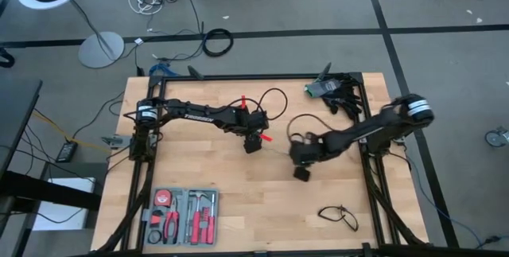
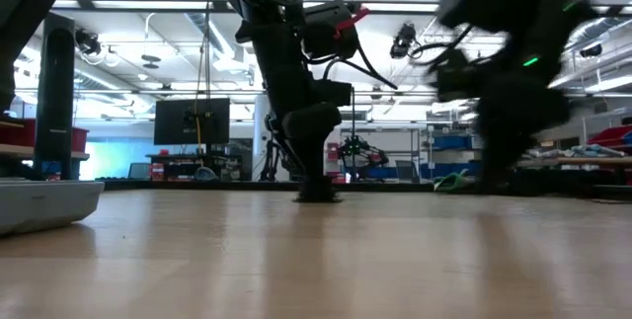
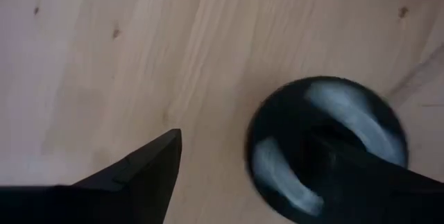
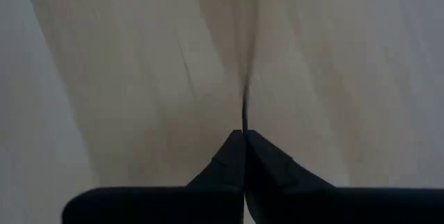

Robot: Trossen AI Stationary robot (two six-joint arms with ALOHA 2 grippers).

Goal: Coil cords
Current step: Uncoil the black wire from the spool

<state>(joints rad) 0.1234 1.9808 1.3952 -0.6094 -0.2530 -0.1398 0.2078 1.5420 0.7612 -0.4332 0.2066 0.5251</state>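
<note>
The right gripper has its two dark fingers pressed together, pinching a thin black cord that rises as a fine line from the fingertips and blurs out against the pale wood; how far it runs on is hard to make out. From above, this gripper sits just to the right of the table's middle, and the cord shows as a faint line over the bare wood between the two grippers. In the level view the right arm is only a dark smear.

The left gripper stands wide, its two fingers well apart; one finger is clear, while the other overlaps a small round black disc with pale patches on its face, lying flat on the wood; whether that finger touches the disc cannot be told, and the disc's lower edge is cut off. From above, the left gripper points down at the table just left of its middle, near the right gripper; the disc itself is hidden beneath it there.

A second thin black cord lies in a loose flat tangle near the table's front right corner, well apart from both grippers, its long axis running roughly left to right.

A red and grey tool case rests near the front left corner.
</note>
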